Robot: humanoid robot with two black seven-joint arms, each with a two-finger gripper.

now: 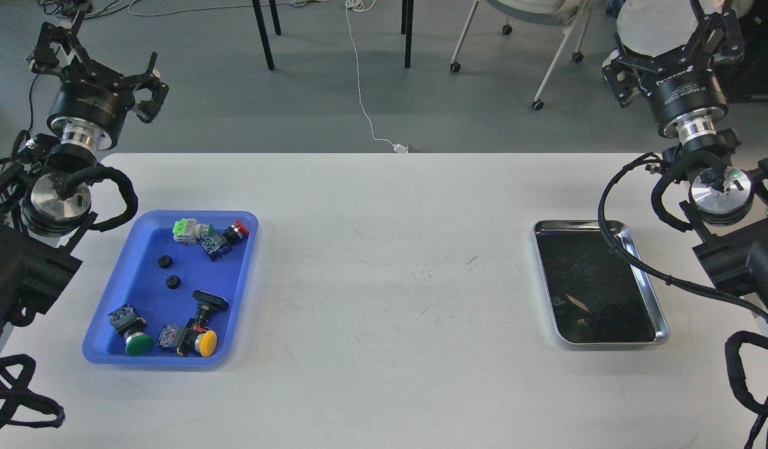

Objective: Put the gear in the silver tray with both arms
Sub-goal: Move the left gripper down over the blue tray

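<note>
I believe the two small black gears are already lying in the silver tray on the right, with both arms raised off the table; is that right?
Not quite. The head view shows the two small black gears lying in the blue tray on the left; the silver tray on the right holds nothing. Both arms are indeed raised off the table.

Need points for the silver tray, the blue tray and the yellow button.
silver tray (660, 324): head view, on its right rim.
blue tray (140, 262): head view, on a bare patch of its floor.
yellow button (207, 343): head view, on its round yellow cap.
</note>
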